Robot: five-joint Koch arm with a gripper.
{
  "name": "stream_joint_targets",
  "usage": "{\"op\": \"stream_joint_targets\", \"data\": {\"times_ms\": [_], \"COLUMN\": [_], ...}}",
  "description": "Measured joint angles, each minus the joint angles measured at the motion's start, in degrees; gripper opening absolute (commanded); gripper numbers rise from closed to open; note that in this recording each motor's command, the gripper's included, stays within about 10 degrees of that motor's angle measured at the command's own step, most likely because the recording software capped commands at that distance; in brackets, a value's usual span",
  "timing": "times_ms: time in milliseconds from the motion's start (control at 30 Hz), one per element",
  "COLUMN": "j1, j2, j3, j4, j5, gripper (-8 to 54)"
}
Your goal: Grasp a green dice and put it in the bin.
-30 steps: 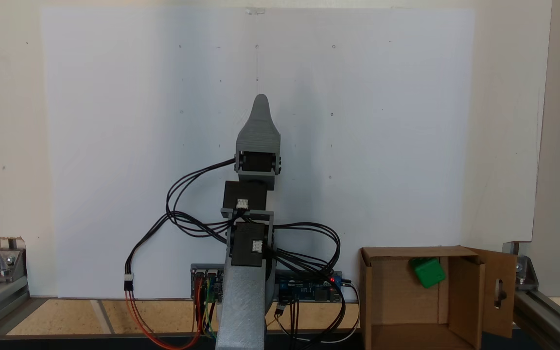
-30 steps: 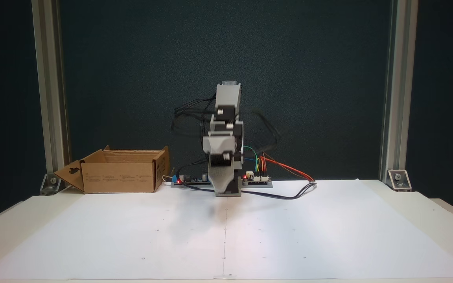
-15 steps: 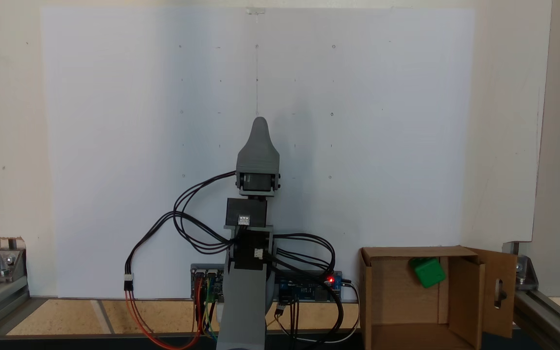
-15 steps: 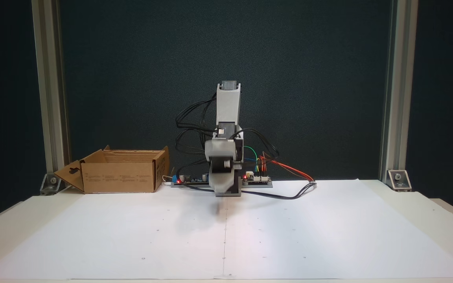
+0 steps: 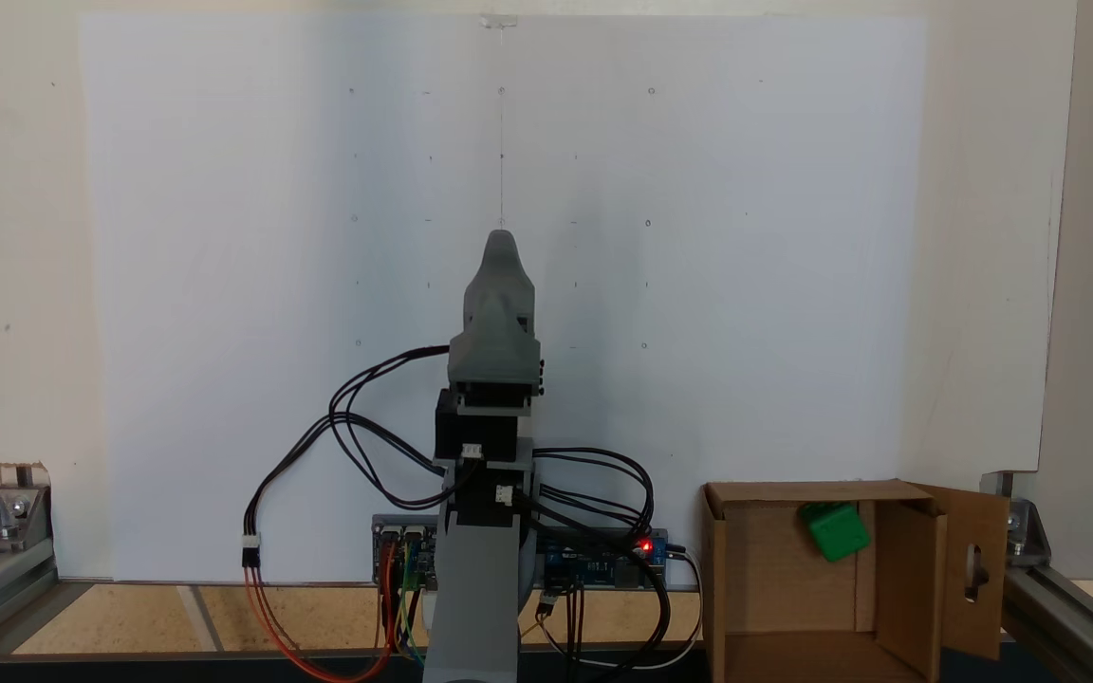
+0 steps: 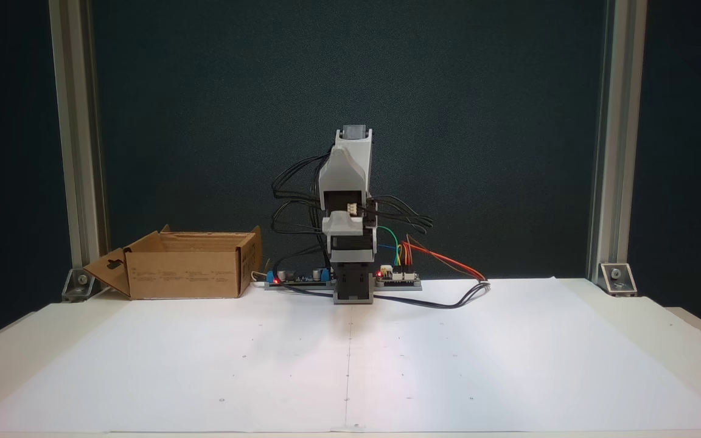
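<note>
Can't tell the grey plastic gripper (image 5: 499, 249) jaws apart; brown cardboard box (image 5: 746, 588) bottom cut off at frame edge.

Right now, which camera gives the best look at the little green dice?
The fixed view from above the arm: the green dice shows plainly there, lying inside the cardboard box near its far wall. In a fixed view facing the arm, the box wall hides its inside, so the dice cannot be made out.

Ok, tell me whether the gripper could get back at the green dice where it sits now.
Probably yes: the green dice lies inside the bin, whose top is open with flaps spread, and nothing covers it. The gripper is folded near the base, away from the bin.
</note>
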State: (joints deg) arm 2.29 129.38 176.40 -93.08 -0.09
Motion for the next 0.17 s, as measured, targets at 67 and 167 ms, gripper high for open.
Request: {"op": "stream_joint_targets", "data": {"times_ms": [67,167], "j1": [0.0,-0.2], "j2": [0.0,0.0], "j3": [0.0,0.0], "j4": [0.0,0.1], "j5": [0.0,0.0], "gripper": [44.5,44.5]}}
